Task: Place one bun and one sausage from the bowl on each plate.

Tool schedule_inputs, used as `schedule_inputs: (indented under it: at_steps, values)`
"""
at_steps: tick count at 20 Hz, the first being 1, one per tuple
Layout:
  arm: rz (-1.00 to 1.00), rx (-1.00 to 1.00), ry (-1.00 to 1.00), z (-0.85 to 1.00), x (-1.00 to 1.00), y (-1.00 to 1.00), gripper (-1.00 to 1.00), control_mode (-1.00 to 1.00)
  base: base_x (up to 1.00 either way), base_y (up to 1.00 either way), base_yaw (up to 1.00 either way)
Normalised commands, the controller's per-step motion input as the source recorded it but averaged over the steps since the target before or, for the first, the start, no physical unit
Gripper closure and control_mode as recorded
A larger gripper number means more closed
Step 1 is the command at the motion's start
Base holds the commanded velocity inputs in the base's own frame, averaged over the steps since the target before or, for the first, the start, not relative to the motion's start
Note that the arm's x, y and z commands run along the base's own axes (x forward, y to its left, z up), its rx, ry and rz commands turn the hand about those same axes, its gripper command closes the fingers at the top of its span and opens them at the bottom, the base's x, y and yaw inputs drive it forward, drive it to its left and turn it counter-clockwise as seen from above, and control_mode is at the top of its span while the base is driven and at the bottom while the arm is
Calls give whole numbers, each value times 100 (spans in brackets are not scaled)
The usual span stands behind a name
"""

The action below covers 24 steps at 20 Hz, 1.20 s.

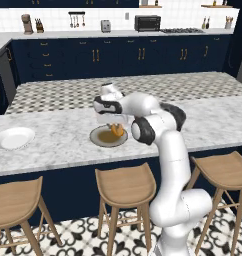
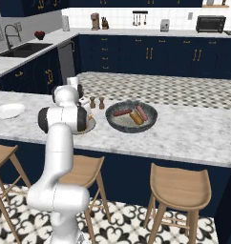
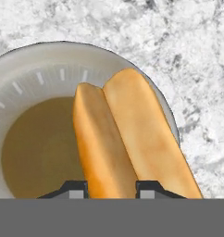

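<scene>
Two plates on the marble counter: a beige plate [image 1: 99,138] with a brown centre, directly under the arm, and a white plate [image 1: 13,138] well apart to its left, near the counter's left end.

One bun [image 3: 132,134], golden and split lengthwise, pinched between the claw [image 3: 110,189] tips, which grip only its left half, the right tip sitting in the split. It hangs over the right half of the beige plate; whether it touches the plate cannot be told.

One dark-grey bowl [image 2: 118,125] to the right of the beige plate, near but apart from it. Inside: two reddish sausages [image 2: 122,112] and one bun [image 2: 135,117] lying between them.

Two small shakers [image 2: 97,102] standing just behind the gap between bowl and beige plate.

Three wooden stools [image 1: 125,186] along the near side of the counter.
</scene>
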Motion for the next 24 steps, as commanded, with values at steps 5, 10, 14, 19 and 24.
schedule_inputs:
  at_steps: [5, 10, 14, 19, 24]
  values:
    - [0, 0, 2, -25, -3, 0, 100, -100, 0, 0, 0]
    - [0, 0, 0, -2, 0, 0, 100, -100, 0, 0, 0]
    - [0, 0, 0, 0, 0, 0, -100, -100, 0, 0, 0]
    - [0, 0, 0, 0, 0, 0, -100, -100, 0, 0, 0]
    - [0, 0, -5, 2, -4, -1, -100, -100, 0, 0, 0]
